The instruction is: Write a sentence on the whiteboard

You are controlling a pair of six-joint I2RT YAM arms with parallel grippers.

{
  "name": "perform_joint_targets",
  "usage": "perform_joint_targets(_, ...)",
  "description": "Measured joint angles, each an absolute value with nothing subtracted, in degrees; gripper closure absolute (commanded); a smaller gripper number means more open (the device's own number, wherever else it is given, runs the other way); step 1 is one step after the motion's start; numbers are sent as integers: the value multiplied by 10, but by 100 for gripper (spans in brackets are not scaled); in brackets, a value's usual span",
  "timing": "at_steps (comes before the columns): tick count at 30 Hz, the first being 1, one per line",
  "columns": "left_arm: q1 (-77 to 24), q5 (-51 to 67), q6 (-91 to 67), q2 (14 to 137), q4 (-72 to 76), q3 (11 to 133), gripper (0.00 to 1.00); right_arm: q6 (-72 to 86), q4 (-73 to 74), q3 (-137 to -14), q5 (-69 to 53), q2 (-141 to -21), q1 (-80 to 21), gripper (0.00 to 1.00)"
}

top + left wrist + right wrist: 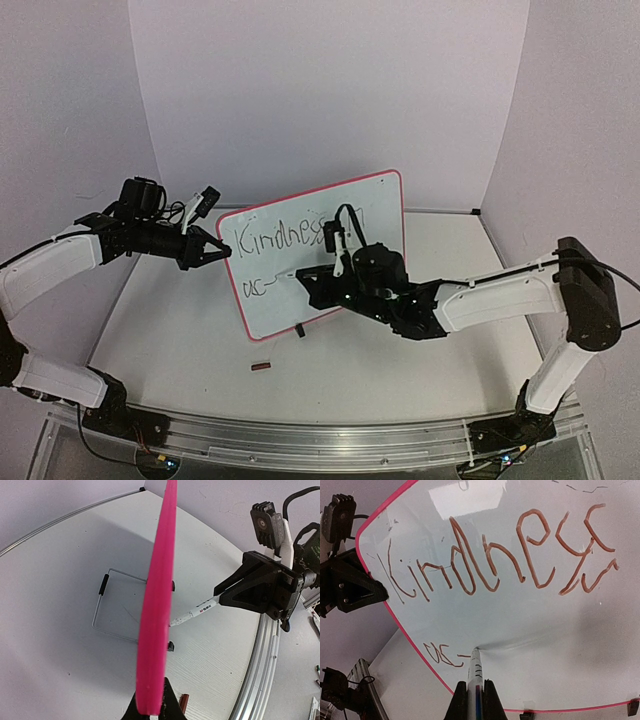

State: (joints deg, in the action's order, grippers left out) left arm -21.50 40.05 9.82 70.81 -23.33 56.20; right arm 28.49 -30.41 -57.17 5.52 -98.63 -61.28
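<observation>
Jaws clamp tight on both sides, we see: left gripper (222,252) grips the left rim of the whiteboard (300,300) propped on the table (170,330), right gripper (475,700) pinches a marker (476,670). We read the sentence (495,555) as "Kindness" plus a short scrawl below, marker tip touching the board beside it.

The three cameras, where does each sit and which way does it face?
Top external: above and behind the arm bases, looking down at the written face of the whiteboard; both arms show.
Left wrist: along the whiteboard's pink edge; the left gripper pinches it.
Right wrist: facing the writing; the right gripper holds the marker.
Shared: both wrist views show the marker touching the whiteboard.
</observation>
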Motion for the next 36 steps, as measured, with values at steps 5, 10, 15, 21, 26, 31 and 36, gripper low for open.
perform_joint_targets(5,-215,401,98,708,-233,562,100,284,-305,-573,31,-983,-611,100)
perform_joint_targets(10,-215,401,98,708,-233,562,100,282,-307,-585,18,-983,-610,100)
perform_joint_targets(15,-215,401,98,708,-233,562,100,281,-312,-598,11,-984,-603,100)
perform_joint_targets(21,-216,400,98,708,-233,562,100,286,-318,-605,-2,-991,-590,100)
perform_joint_targets(26,-216,399,95,708,-231,562,100,293,-321,-605,-15,-999,-588,100)
perform_joint_targets(31,-216,399,95,709,-230,562,100,305,-320,-601,-24,-1004,-588,100)
perform_joint_targets(36,-216,399,95,709,-230,562,100,314,-320,-591,-24,-1004,-588,100)
